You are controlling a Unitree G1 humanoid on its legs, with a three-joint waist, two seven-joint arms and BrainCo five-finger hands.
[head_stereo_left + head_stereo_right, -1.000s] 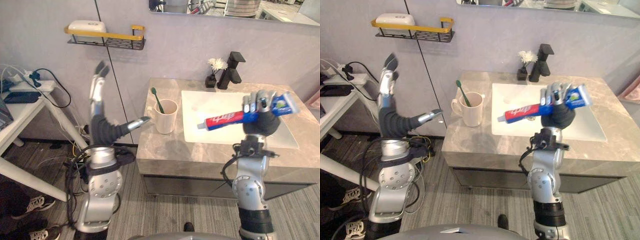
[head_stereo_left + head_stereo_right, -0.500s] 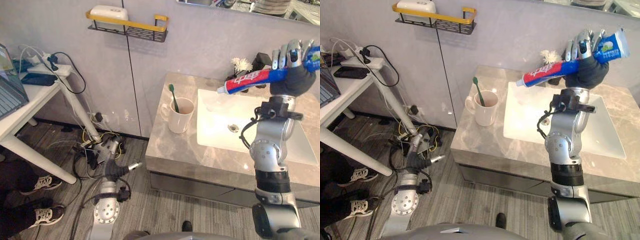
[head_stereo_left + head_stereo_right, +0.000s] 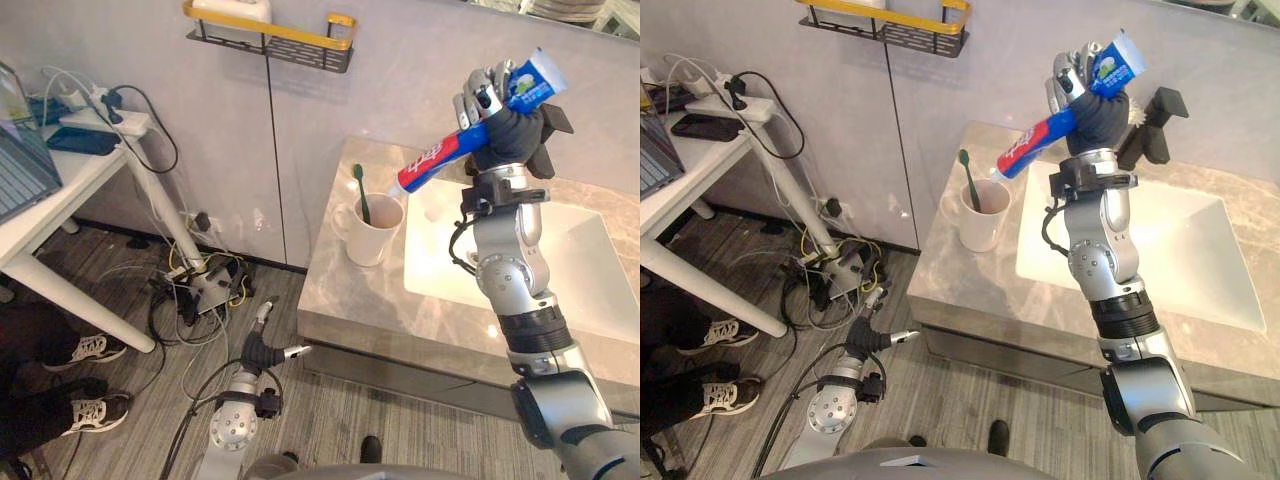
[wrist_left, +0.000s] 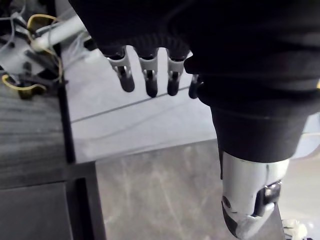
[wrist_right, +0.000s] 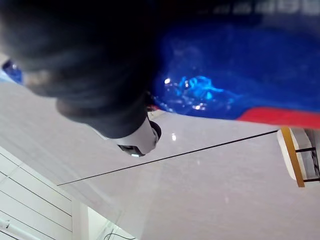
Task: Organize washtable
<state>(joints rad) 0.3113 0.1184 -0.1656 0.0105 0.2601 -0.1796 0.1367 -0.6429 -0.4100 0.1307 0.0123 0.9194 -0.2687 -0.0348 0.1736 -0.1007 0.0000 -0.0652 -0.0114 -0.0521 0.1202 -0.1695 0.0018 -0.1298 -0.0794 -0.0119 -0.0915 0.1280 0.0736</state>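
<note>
My right hand [image 3: 497, 112] is raised above the marble washtable [image 3: 365, 300], shut on a blue and red toothpaste tube [image 3: 440, 155]. The tube slants down, its white cap end hanging just over a white mug [image 3: 375, 228]. A green toothbrush [image 3: 360, 190] stands in the mug. The tube's blue body [image 5: 225, 65] fills the palm in the right wrist view, with the thumb [image 5: 135, 140] beside it. My left hand [image 3: 265, 345] hangs low by the floor, left of the cabinet, fingers [image 4: 147, 75] straight and holding nothing.
A white sink basin [image 3: 570, 270] lies right of the mug, a black faucet [image 3: 552, 135] behind my right hand. A yellow-railed wall shelf [image 3: 280, 30] hangs above. A white side table [image 3: 70, 180] and cables [image 3: 200, 285] stand at the left; a person's shoes [image 3: 85, 350] are nearby.
My right hand has carried the toothpaste left and tipped its cap end down over the mug. The left arm has dropped from raised to near the floor. The camera has shifted.
</note>
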